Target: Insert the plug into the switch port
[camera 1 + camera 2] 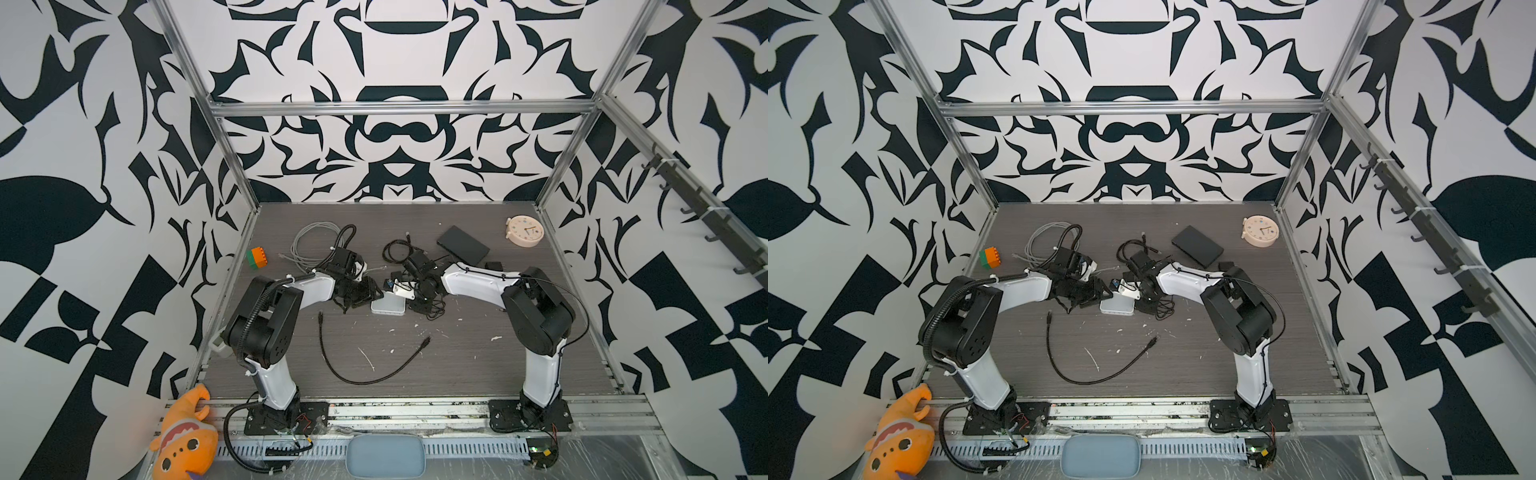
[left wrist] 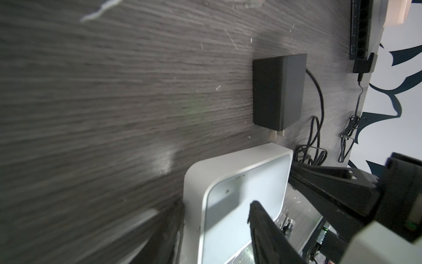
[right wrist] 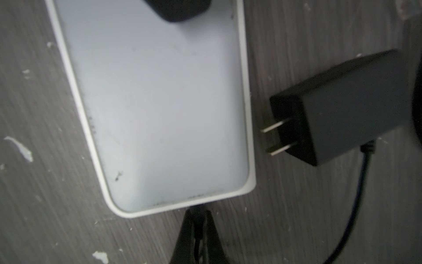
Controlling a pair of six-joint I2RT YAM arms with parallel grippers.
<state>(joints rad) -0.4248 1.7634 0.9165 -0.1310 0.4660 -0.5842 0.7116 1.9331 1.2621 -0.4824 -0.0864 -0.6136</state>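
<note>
Left hand (image 2: 214, 210) (jaws apart) rests on switch (image 3: 159, 102); right hand (image 3: 198, 219) seemingly pinches plug (image 3: 197, 209).

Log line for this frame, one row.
left pincer: jaws apart, astride white switch edge | right pincer: shut, tips at switch edge | plug: hidden, seating unconfirmed | black adapter: beside switch, prongs toward it

No text, brand or number is legible anywhere; the clock (image 1: 525, 231) dial is too small.
</note>
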